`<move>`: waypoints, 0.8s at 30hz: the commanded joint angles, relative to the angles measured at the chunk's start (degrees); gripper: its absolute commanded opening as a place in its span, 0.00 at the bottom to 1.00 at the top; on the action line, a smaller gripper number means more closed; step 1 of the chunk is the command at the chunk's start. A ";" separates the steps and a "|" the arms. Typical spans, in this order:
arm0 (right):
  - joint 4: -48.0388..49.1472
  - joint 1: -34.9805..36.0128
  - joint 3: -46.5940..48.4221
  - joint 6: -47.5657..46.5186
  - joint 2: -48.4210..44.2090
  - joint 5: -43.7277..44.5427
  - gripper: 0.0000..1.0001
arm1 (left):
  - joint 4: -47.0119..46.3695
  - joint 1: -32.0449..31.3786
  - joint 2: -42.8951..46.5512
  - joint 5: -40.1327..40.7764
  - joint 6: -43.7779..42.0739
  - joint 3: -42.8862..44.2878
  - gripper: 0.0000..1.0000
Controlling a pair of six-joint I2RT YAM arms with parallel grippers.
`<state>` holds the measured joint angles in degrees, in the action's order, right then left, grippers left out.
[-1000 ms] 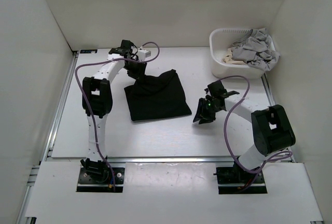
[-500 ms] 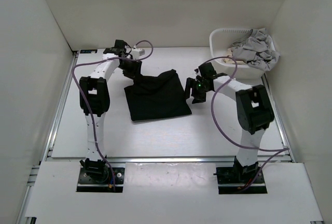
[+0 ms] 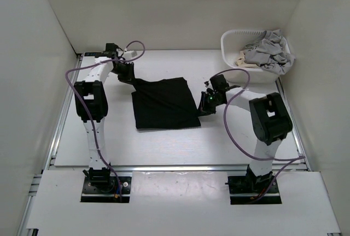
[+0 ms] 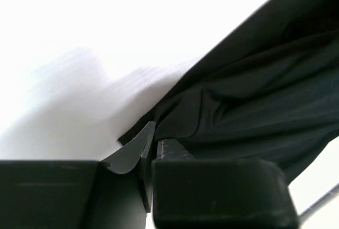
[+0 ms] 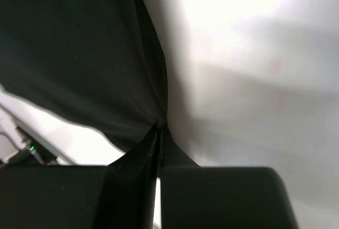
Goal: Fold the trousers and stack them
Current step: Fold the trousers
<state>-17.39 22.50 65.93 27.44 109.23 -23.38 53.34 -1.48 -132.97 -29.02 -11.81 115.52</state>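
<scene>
The black trousers lie folded into a rough square on the middle of the white table. My left gripper is at their far left corner, shut on the fabric. In the left wrist view the cloth bunches into the closed fingertips of that gripper. My right gripper sits at the trousers' right edge. In the right wrist view the fabric draws to a point where that gripper pinches it shut.
A white basket stands at the back right, holding a light grey garment and a small beige cloth. White walls enclose the table on three sides. Purple cables loop over both arms.
The right gripper swung in from the right to the trousers' right edge and shut on it. The left gripper moved left and closed on the far corner, which pulled the top edge straighter.
</scene>
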 commanded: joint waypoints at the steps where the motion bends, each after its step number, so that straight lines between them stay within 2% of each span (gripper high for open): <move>1: -1.15 -0.18 -4.22 0.85 -7.96 -1.76 0.00 | -0.61 1.65 5.87 -3.14 1.44 -2.40 0.16; 5: -4.49 2.10 -10.02 0.86 -16.66 -1.23 0.00 | 1.23 2.18 6.49 -7.71 -0.31 -6.44 0.20; 9: -7.04 5.27 -12.57 1.47 -18.97 -1.23 0.00 | 3.87 0.78 6.49 -10.70 -2.86 -9.08 0.24; 11: -7.05 6.84 -13.72 2.09 -19.49 -2.02 0.00 | 3.87 0.77 5.88 -11.85 -3.39 -9.62 0.31; 12: -7.05 6.85 -14.25 2.70 -19.49 -2.02 0.04 | 4.57 0.77 5.88 -11.85 -3.39 -9.62 0.39; 13: -7.05 7.55 -14.95 2.71 -19.49 -2.02 0.13 | 4.58 0.77 5.27 -11.85 -3.39 -9.62 0.40; 14: -7.92 7.56 -14.95 2.01 -19.49 -2.02 0.30 | 4.58 0.77 5.26 -11.24 -4.00 -9.62 0.42; 15: -9.58 7.56 -14.95 0.52 -20.10 -2.02 0.58 | 5.27 0.77 5.26 -11.24 -4.01 -9.01 0.51; 18: -13.01 7.56 -12.07 -2.82 -21.51 1.73 0.66 | 6.33 2.70 5.26 -14.04 -4.62 -6.82 0.77; 19: -14.76 6.86 -9.88 -3.61 -21.52 2.28 0.66 | 6.86 2.71 6.48 -14.05 -5.23 -6.80 1.00; 24: -15.31 2.12 -2.31 -5.38 -19.85 4.65 0.67 | 9.58 3.41 11.14 -15.36 -10.31 -8.46 1.00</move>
<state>-31.81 27.33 57.63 24.71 90.30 -21.47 60.55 1.34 -130.15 -40.75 -17.61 106.94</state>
